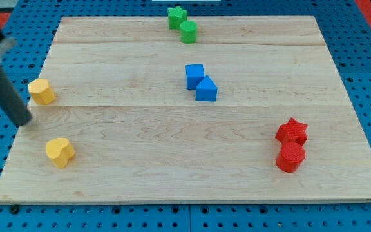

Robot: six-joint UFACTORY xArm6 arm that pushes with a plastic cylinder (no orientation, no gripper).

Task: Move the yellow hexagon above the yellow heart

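The yellow hexagon (pixel 42 91) sits at the left edge of the wooden board (pixel 140 129). The yellow heart (pixel 60 152) lies below it, slightly to the right, near the board's lower left. My tip (pixel 23 122) is the end of the dark rod coming down from the view's upper left. It rests at the board's left edge, just below and left of the hexagon and above and left of the heart, touching neither.
A green star (pixel 176 16) and green cylinder (pixel 188 31) sit at the top centre. Two blue blocks (pixel 194 75) (pixel 205 89) touch in the middle. A red star (pixel 292 131) and red cylinder (pixel 291 156) sit at the lower right.
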